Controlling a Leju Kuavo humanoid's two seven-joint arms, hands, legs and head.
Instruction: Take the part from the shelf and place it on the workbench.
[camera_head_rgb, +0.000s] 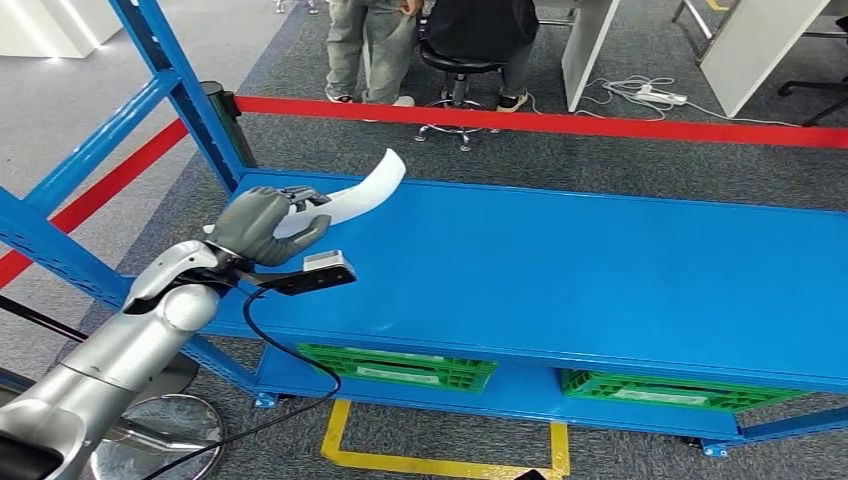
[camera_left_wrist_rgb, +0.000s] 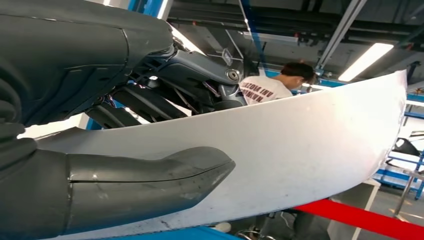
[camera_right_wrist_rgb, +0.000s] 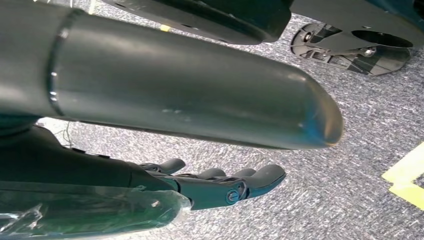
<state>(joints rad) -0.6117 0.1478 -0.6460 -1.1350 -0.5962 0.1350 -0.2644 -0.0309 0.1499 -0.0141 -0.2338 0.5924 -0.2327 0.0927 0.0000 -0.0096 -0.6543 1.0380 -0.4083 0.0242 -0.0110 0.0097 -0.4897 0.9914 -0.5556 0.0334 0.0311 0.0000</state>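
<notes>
Grey carpet (camera_head_rgb: 600, 160) covers the floor, with yellow tape (camera_head_rgb: 440, 462) marking a box on it near the front. A blue steel rack (camera_head_rgb: 560, 270) spans the scene; green crates (camera_head_rgb: 400, 367) sit on its lower level. Red barrier tape (camera_head_rgb: 560, 123) runs behind the rack. Beyond it, one person stands (camera_head_rgb: 370, 45) beside another seated on a stool (camera_head_rgb: 458, 75). White desks (camera_head_rgb: 590, 40) stand at the back, a power strip (camera_head_rgb: 662, 96) and cable lying on the carpet between them. Overhead, strip lights (camera_left_wrist_rgb: 366, 61) hang among dark ceiling beams.

The left hand (camera_head_rgb: 262, 224) hides the white part's (camera_head_rgb: 365, 190) near end.
</notes>
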